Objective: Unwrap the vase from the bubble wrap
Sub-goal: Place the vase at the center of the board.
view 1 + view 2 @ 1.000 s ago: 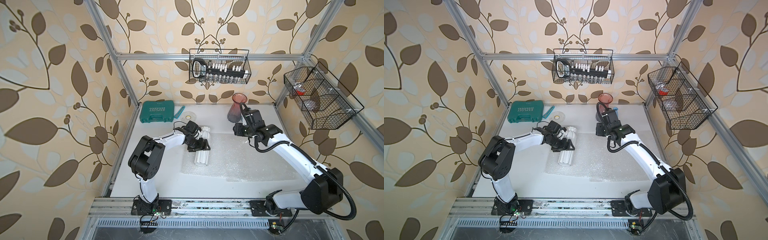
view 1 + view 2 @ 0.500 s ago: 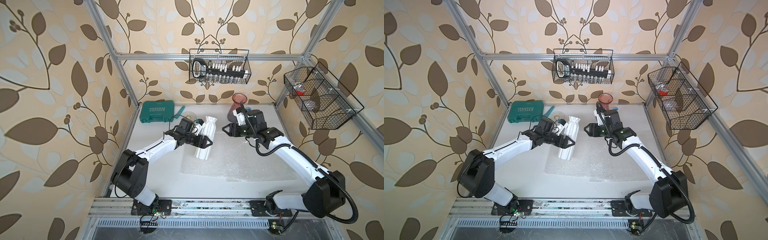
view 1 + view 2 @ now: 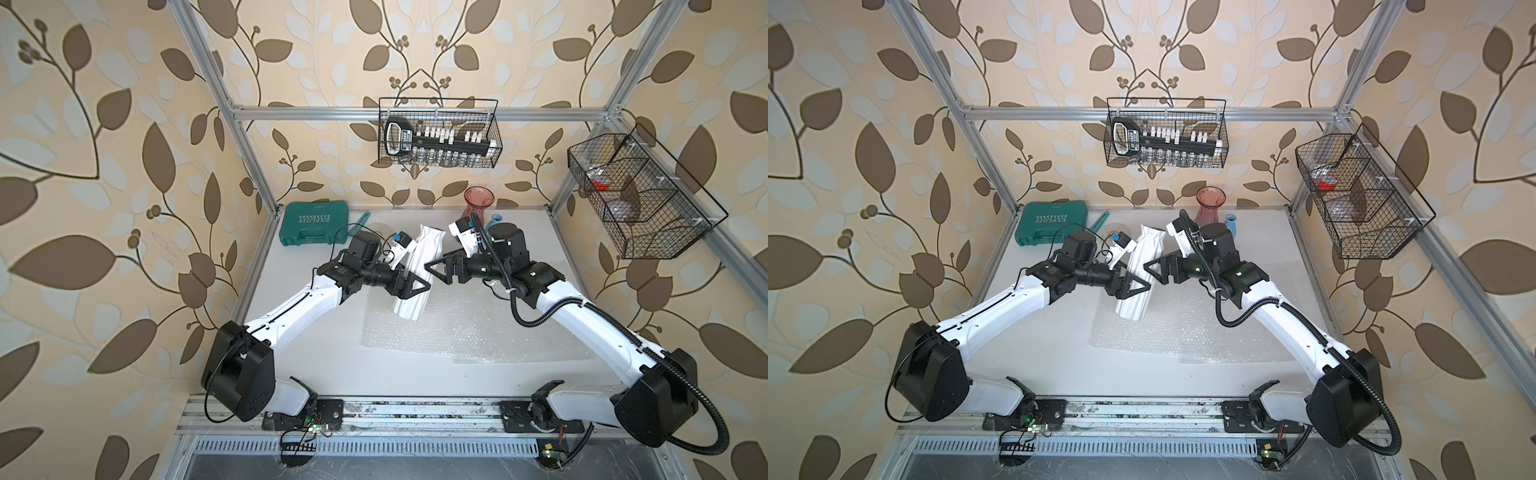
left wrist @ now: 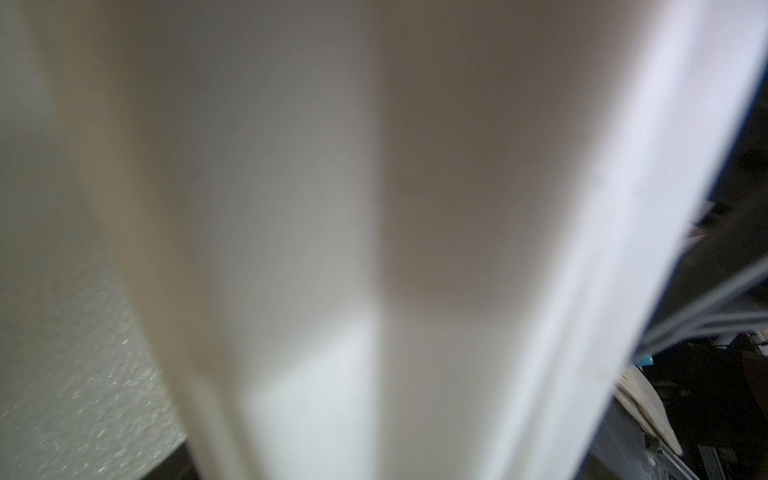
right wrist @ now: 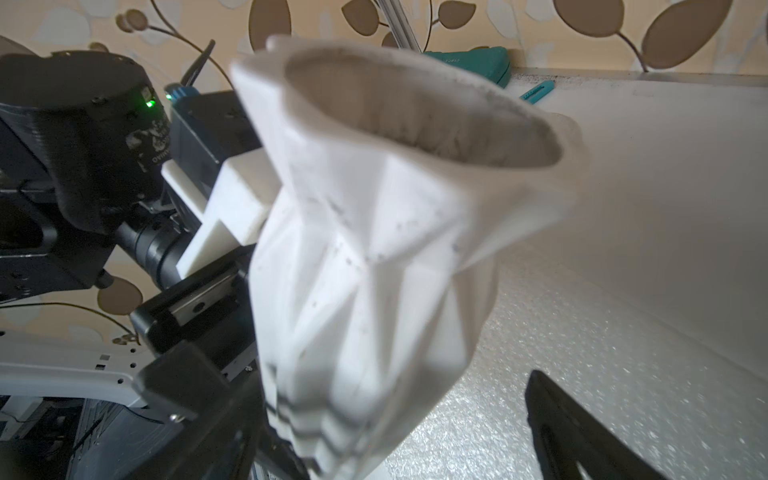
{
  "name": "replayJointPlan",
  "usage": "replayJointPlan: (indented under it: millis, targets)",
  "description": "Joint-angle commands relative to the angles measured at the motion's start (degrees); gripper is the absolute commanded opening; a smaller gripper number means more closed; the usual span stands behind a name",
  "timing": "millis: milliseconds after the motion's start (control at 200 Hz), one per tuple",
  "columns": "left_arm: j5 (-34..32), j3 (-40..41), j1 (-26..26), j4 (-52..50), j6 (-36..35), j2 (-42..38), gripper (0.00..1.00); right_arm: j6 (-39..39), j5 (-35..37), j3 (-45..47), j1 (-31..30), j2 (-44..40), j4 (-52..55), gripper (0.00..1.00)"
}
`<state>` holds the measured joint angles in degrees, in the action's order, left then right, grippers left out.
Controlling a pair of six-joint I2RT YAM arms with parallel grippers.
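Vase (image 3: 424,252) in tight left fingers (image 3: 404,287) above flat bubble wrap (image 3: 478,328), right fingers (image 3: 449,269) wide apart just beside it.

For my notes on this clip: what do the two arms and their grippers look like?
Both arms match: white shell links with bulky black joint housings. The left arm trails a thin black wire; the right arm carries a thick ribbed black hose. The left gripper and right gripper have black triangular open-frame fingers, with a white camera block on each wrist.
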<state>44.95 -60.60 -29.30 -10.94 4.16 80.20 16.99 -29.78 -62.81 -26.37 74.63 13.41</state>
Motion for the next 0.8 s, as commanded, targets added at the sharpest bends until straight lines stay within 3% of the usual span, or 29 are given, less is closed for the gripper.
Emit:
replayJointPlan:
  millis: [0, 795]
  targets:
    - [6.89, -1.97, -0.67, 5.87, -3.28, -5.26, 0.66, -1.96, -1.04, -2.63, -0.37, 0.11, -1.05, 0.98]
    - [11.14, -3.03, -1.72, 2.46, -7.15, -6.73, 0.67, -2.16, -12.88, -6.56, -1.67, 3.2, -2.3, 0.97]
